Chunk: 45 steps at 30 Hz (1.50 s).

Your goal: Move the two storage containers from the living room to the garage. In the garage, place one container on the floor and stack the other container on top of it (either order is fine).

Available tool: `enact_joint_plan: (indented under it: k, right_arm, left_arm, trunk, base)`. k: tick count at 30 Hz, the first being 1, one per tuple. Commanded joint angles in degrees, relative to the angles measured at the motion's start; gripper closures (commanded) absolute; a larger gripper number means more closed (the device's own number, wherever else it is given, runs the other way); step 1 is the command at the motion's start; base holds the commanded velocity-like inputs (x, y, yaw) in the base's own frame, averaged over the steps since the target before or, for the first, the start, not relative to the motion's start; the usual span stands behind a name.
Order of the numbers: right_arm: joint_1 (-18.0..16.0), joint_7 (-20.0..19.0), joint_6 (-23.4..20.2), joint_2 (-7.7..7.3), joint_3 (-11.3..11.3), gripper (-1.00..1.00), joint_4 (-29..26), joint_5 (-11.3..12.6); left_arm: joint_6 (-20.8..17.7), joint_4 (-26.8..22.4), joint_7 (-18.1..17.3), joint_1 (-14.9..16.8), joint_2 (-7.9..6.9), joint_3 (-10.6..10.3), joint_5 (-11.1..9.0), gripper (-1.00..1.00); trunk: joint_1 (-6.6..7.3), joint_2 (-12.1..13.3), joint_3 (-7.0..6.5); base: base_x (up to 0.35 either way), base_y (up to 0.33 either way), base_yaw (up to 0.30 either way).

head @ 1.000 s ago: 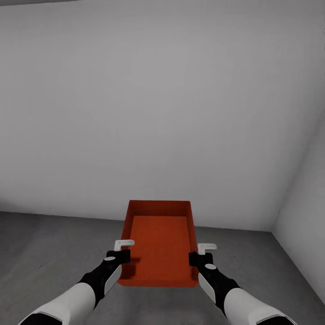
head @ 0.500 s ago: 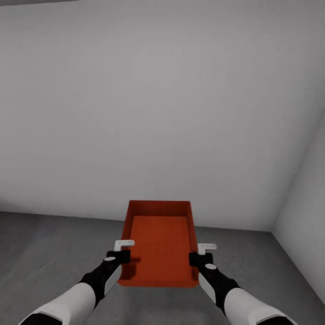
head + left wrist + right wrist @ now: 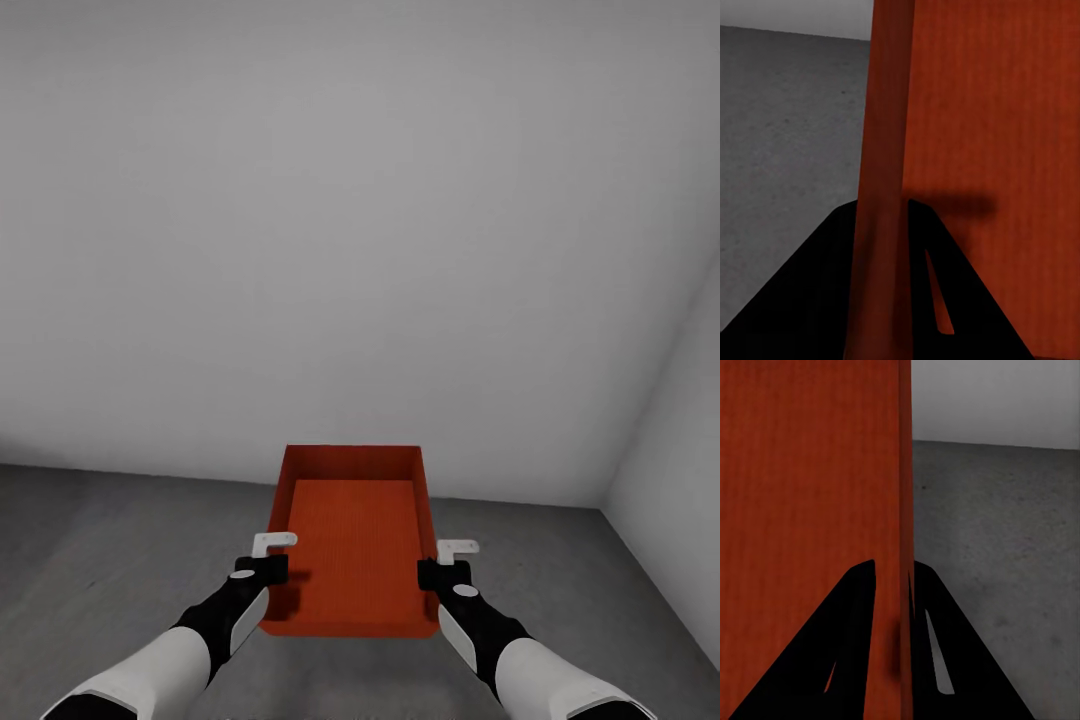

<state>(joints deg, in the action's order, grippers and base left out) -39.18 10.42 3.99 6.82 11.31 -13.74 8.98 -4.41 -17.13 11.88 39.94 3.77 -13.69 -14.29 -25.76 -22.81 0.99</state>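
Orange-red bin point(image 3: 352, 540): lidless, rectangular, low straight walls, empty ribbed base. Held level above the grey concrete floor point(image 3: 100, 540), long axis pointing toward the pale wall point(image 3: 350, 220), short of it.

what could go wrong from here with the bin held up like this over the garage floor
1. The orange-red bin hangs above the grey concrete floor, pinched only at its thin side walls: the left hand straddles one wall, the right hand the other. If either pinch slips, the bin would likely tilt or drop.

2. The pale wall stands close ahead and another to the right; pushing forward while lowering might bump the bin's far end.
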Motion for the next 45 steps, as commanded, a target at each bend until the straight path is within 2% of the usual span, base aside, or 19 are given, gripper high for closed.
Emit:
enact_joint_plan:
  k: [1,13,45]
  right_arm:
    - [-0.02,0.30,0.41,0.02,-0.59,1.00,0.21,0.95]
    - [-0.02,0.30,0.41,-0.05,-0.59,1.00,0.22,0.95]
    - [-0.02,0.30,0.41,-0.05,-0.59,1.00,0.23,0.95]
  left_arm:
    - [-0.34,-0.71,0.59,0.05,0.62,1.38,0.94,1.00]
    - [-0.34,-0.69,0.75,0.05,0.69,1.38,0.93,1.00]
    - [-0.34,-0.80,0.71,0.05,0.80,1.38,0.93,1.00]
  trunk:
    - [-0.03,-0.12,0.20]
    - [-0.03,-0.12,1.31]
    - [-7.05,-12.95,10.03]
  base:
    - [0.000,0.000,0.000]
    - [0.000,0.000,0.000]
    - [0.000,0.000,0.000]
